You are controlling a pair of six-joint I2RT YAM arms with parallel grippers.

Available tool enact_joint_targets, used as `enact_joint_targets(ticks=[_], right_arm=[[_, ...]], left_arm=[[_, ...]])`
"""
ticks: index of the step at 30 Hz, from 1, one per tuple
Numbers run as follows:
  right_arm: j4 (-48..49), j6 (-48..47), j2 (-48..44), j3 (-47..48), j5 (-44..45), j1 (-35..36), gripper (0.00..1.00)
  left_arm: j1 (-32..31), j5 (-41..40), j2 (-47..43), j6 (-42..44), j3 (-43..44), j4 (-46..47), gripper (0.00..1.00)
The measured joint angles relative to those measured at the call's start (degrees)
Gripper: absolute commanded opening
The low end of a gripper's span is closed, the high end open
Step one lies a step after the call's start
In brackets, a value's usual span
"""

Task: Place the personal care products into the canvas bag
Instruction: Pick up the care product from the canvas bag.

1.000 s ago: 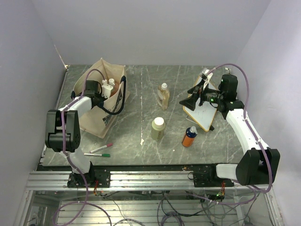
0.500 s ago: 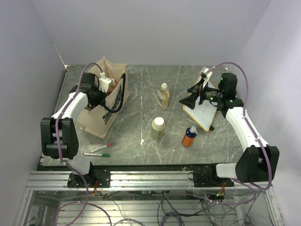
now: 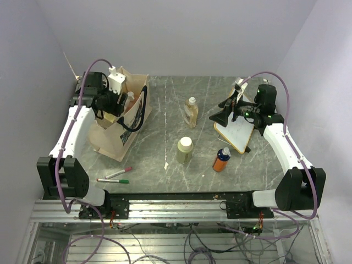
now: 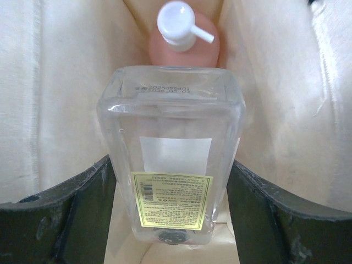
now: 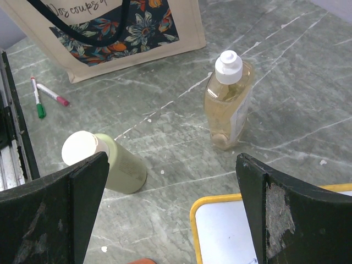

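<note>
I'm working the left gripper (image 4: 170, 170) nose-down inside the tall beige canvas bag (image 3: 113, 144) at the upper left of the overhead frame. Its jaws are standing fairly wide either side of the clear square bottle with the black cap (image 4: 171, 126), and it is being lifted up from beside the salmon-pink pump bottle (image 4: 212, 50) already in there. The right gripper (image 5: 170, 181) is hovering fully spread and empty at centre right, facing the amber white-capped bottle (image 5: 228, 104) and the pale green cream-capped bottle (image 5: 115, 165) — placed, I'd judge, to take one next.
</note>
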Motion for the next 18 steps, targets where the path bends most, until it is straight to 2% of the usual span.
enact_joint_targets(ticks=[18], right_arm=[[0.0,0.09,0.0,0.35,-0.2,0.2,1.0]], left_arm=[[0.0,1.46,-5.2,-6.69,8.02,-2.03,0.07]])
